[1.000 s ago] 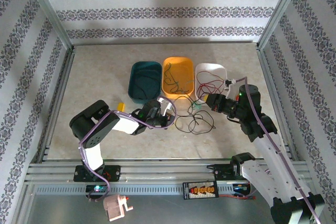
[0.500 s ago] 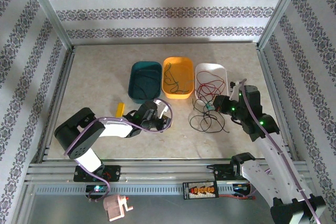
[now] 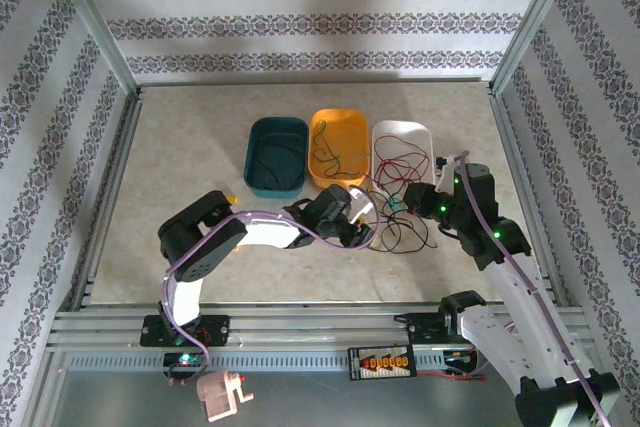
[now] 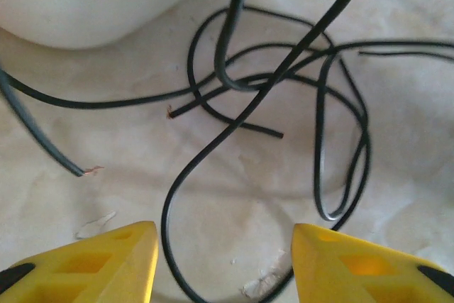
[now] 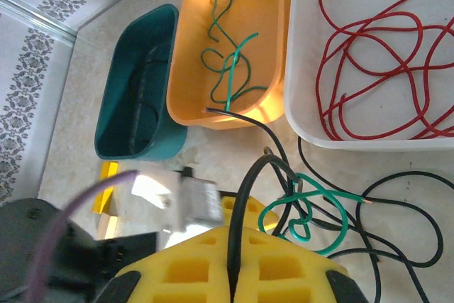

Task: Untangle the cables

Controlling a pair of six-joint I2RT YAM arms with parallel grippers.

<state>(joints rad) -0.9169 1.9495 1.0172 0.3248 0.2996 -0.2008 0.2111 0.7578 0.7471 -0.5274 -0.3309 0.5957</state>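
Change is on my left side: my left tool (image 4: 223, 264) has swung in from well off to one side and its fingers have come apart. It now hangs low over the table (image 4: 234, 196). The black cables (image 4: 277, 79) lie crossed and looped just ahead of it, and one loop trails back between the two yellow fingers, not yet pinched as far as I can judge.

My right tool (image 5: 233, 260) is clamped together on one of the black cables, which rises into the seam between its pads. Just beyond its tip a green cable (image 5: 312, 207) is knotted around the black strands. Farther ahead the red cables (image 5: 369, 69) lie in the white tray (image 5: 305, 115).

With one strand held by the right, I judge the left is now placed to take a second strand so the two can be pulled apart. Closing on the wrong loop could tighten the knot.
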